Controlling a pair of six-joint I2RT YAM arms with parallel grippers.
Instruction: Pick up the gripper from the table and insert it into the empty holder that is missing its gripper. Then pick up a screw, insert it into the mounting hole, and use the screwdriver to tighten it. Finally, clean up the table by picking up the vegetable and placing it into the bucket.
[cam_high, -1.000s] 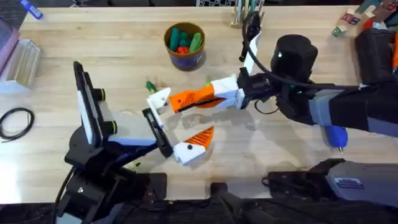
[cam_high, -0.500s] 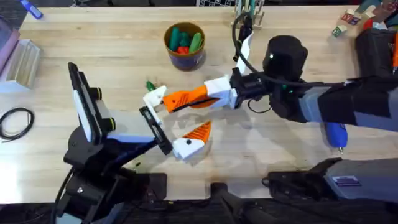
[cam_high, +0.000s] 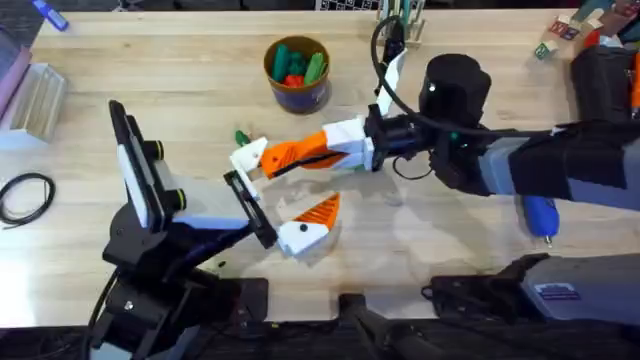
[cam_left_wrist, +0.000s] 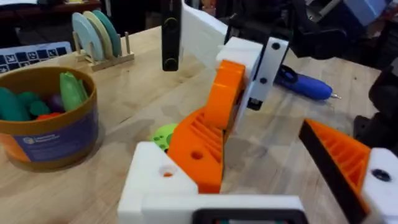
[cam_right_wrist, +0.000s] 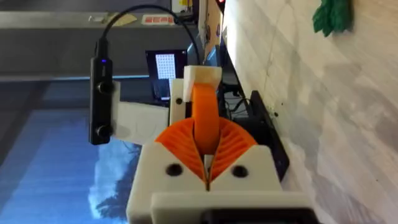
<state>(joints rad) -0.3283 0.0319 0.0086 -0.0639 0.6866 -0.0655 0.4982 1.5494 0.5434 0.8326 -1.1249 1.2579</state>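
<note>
My right gripper (cam_high: 315, 150) reaches in from the right and is shut on the orange ridged gripper (cam_high: 280, 160). The wedge's far end meets the white holder (cam_high: 250, 158), the upper finger block of my left gripper (cam_high: 278, 195). That gripper stands open, and its other finger (cam_high: 305, 232) carries an orange pad. In the left wrist view the orange gripper (cam_left_wrist: 199, 143) sits against the holder (cam_left_wrist: 158, 177). The blue screwdriver (cam_high: 540, 215) lies partly under the right arm. A small green vegetable (cam_high: 241, 137) lies beside the holder. The bucket (cam_high: 297, 72) stands behind it with toy vegetables inside.
A rack of discs (cam_high: 400, 20) stands at the table's far edge. A black cable loop (cam_high: 25, 195) and a clear plastic box (cam_high: 35, 100) lie at the left. Coloured blocks (cam_high: 560, 28) sit at the far right.
My right gripper has moved left and slightly farther back with the orange gripper, bringing it up to the holder. The left arm shifted slightly left.
</note>
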